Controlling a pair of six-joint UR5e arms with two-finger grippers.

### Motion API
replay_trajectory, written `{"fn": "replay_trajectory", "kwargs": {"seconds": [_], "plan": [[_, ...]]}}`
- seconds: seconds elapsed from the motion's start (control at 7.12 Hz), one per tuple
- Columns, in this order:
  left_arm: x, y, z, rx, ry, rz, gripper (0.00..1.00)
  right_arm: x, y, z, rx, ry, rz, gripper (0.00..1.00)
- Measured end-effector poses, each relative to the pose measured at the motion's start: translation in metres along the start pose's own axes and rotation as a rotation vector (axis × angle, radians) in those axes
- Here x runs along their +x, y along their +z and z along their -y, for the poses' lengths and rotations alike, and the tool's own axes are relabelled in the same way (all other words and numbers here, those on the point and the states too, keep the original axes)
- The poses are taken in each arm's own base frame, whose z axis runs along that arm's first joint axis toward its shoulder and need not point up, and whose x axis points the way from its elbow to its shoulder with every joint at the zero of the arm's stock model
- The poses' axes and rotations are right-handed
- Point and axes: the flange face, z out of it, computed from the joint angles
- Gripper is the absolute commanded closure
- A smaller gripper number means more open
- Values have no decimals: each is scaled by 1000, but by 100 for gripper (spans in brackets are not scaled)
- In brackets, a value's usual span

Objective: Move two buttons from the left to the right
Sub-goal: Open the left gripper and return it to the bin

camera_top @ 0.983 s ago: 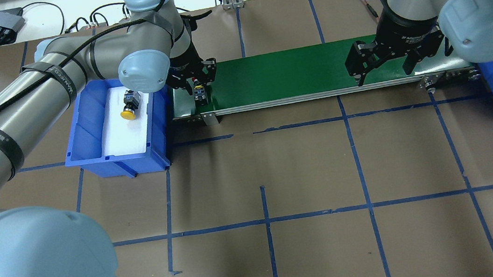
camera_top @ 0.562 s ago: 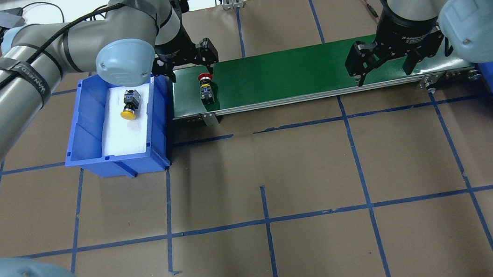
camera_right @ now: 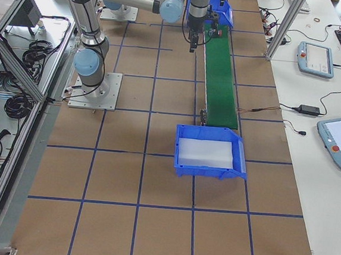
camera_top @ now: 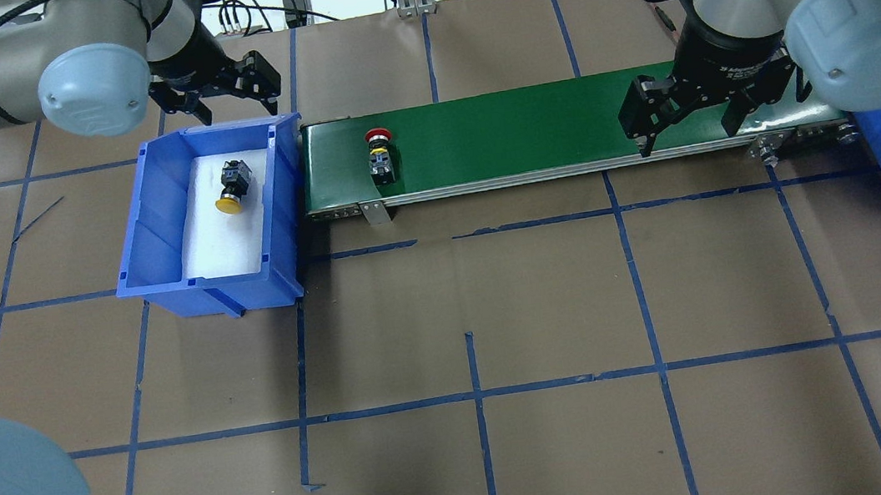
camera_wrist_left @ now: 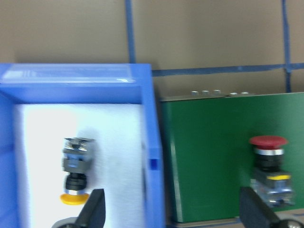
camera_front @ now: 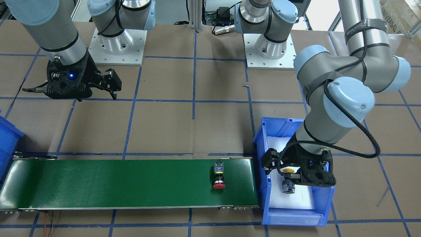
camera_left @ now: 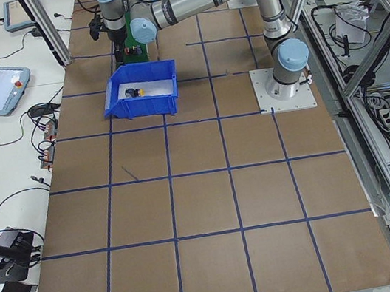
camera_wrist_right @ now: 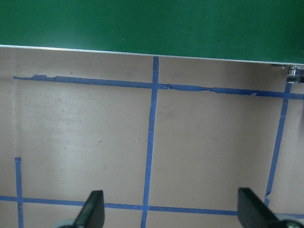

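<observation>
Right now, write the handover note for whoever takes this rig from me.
Left tool: open, empty, raised near the left blue bin.
Right tool: open, empty, hovering by the right end of the green conveyor belt.
Red button: lying on its side on the belt, near its left end.
Yellow button: lying on the white foam in the left bin.
Done: red button is out of the bin and on the belt.
Left: get the red button along to the right blue bin, which holds no button yet, then move the yellow one the same way.
</observation>
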Motion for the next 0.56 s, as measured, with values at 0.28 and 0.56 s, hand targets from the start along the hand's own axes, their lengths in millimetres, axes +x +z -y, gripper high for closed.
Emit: {"fn": "replay_trajectory", "kwargs": {"seconds": [0.28, 0.56], "plan": [[-36, 26, 2, -39, -4, 3, 0, -2, 0, 0, 2, 1, 1, 0], [-61, 54, 4, -76, 11, -1, 0, -3, 0, 0, 2, 0, 2, 0]]}}
